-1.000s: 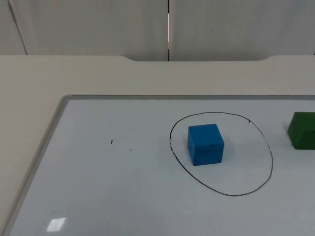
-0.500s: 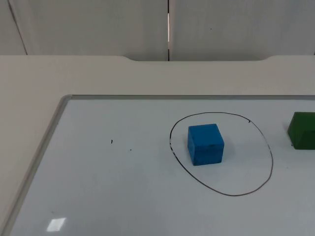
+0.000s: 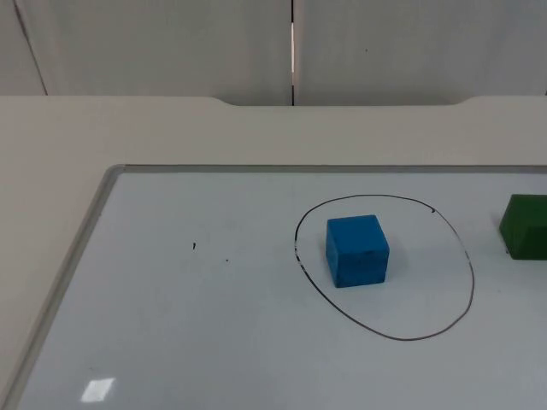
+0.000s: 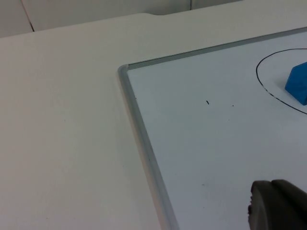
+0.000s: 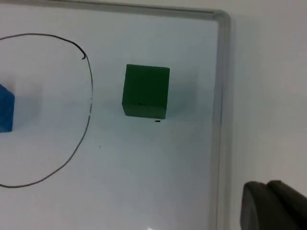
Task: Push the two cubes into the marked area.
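Whiteboard (image 3: 214, 342) on white table (image 3: 51, 137), grey wall (image 3: 171, 43) behind; left claw (image 4: 278, 206), right claw (image 5: 268, 206) states unclear.

A framed whiteboard (image 3: 102, 205) lies on the white table (image 3: 51, 137).

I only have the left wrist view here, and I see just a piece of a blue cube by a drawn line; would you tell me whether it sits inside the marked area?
Observer: Yes, the blue cube sits fully inside the drawn ring, toward its left side.
Operator: Thank you. Where is the second cube?
Observer: A green cube stands outside the ring, between the line and the whiteboard's right frame.
Operator: Is it touching the line?
Observer: No, a bare strip of board separates them.
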`<state>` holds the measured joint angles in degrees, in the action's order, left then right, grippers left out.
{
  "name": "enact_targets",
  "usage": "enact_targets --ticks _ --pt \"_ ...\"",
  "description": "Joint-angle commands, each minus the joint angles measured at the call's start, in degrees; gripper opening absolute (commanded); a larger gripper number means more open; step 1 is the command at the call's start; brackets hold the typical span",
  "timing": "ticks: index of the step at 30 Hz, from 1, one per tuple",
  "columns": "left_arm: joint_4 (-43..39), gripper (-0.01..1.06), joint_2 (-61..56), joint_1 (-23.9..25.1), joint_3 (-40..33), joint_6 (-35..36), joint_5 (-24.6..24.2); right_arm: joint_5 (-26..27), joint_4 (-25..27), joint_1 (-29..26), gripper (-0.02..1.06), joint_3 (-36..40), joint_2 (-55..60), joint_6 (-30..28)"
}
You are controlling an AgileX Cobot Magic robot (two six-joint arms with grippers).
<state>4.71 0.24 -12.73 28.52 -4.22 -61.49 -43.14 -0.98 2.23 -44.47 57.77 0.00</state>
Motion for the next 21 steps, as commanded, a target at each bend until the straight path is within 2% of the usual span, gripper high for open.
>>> enact_targets --ticks 1,9,11,15,20,21 --pt "0.5 0.00 -0.2 0.2 -0.2 0.2 -0.1 2.3 -0.3 -0.4 0.00 -1.1 4.2 0.0" --pt "0.5 0.00 -0.2 0.2 -0.2 0.2 -0.1 8.7 -0.2 -0.4 0.00 -2.4 16.0 0.0" --pt "0.5 0.00 -0.2 0.2 -0.2 0.2 -0.1 12.9 -0.1 -0.4 0.00 -2.4 20.1 0.5" --pt "0.5 0.00 -0.2 0.2 -0.2 0.2 -0.1 16.3 -0.1 -0.4 0.00 -2.4 24.8 0.5" --pt "0.5 0.00 -0.2 0.2 -0.2 0.2 -0.1 25.1 -0.1 -0.4 0.00 -2.4 31.6 0.5" --pt "0.5 0.00 -0.2 0.2 -0.2 0.2 -0.1 25.1 -0.1 -0.4 0.00 -2.4 31.6 0.5"
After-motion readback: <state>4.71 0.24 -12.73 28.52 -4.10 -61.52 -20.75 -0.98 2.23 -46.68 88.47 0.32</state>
